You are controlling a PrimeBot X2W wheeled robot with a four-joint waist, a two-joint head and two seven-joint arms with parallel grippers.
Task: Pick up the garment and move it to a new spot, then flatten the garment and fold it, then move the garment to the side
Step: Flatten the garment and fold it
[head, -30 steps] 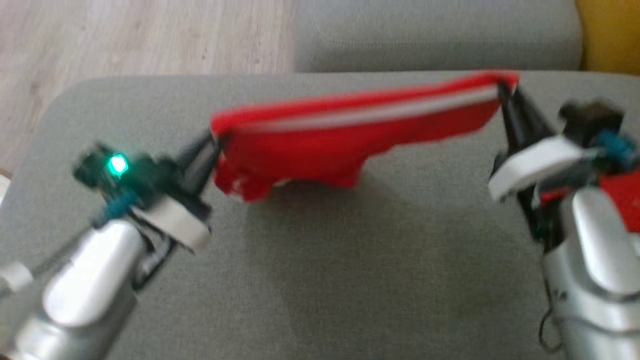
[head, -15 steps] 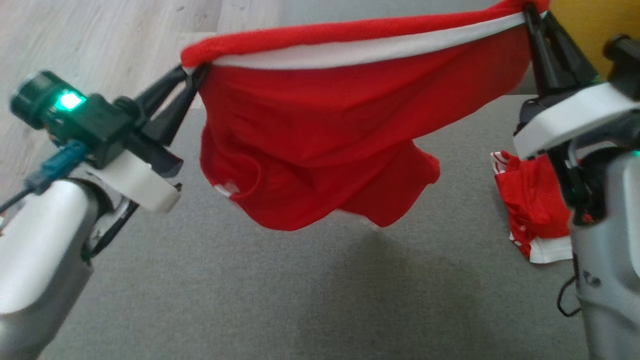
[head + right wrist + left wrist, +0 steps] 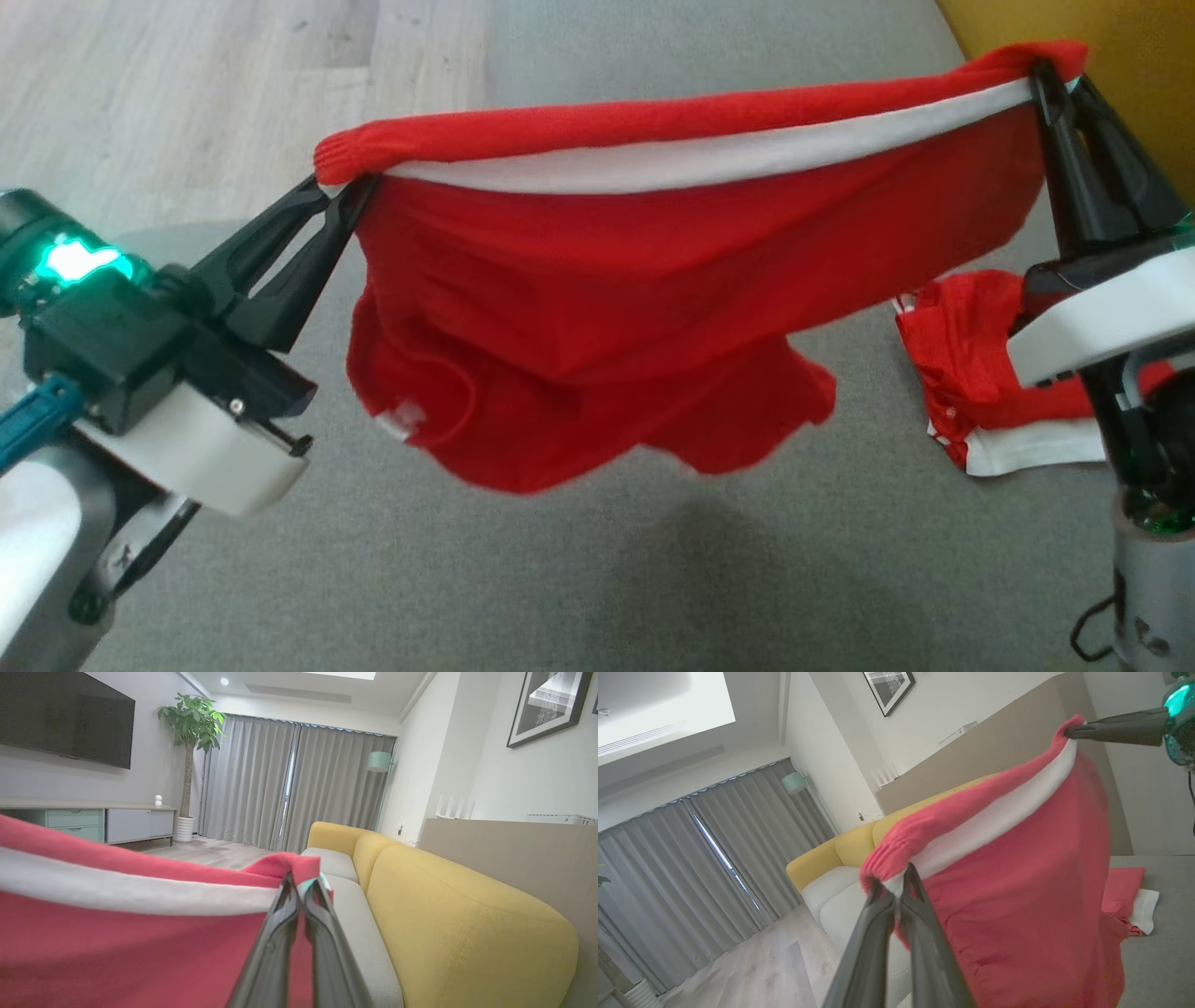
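Note:
The garment [image 3: 616,299] is red with a white band along its top edge. It hangs stretched in the air between my two grippers, above the grey cushion [image 3: 523,579]. My left gripper [image 3: 350,187] is shut on its left top corner, and my right gripper [image 3: 1046,79] is shut on its right top corner. The cloth sags in loose folds below the taut top edge. The left wrist view shows the garment [image 3: 1017,896] pinched at my left gripper [image 3: 899,884]. The right wrist view shows the garment [image 3: 117,933] pinched at my right gripper [image 3: 299,882].
A second red and white garment [image 3: 980,392] lies folded on the cushion at the right, partly behind my right arm. A yellow sofa [image 3: 467,905] stands beyond the right side. Wooden floor [image 3: 187,103] lies past the cushion's far left edge.
Both grippers have lifted the garment off the cushion, and it now hangs higher and fuller. The head camera has shifted too, bringing the second garment at the right into view.

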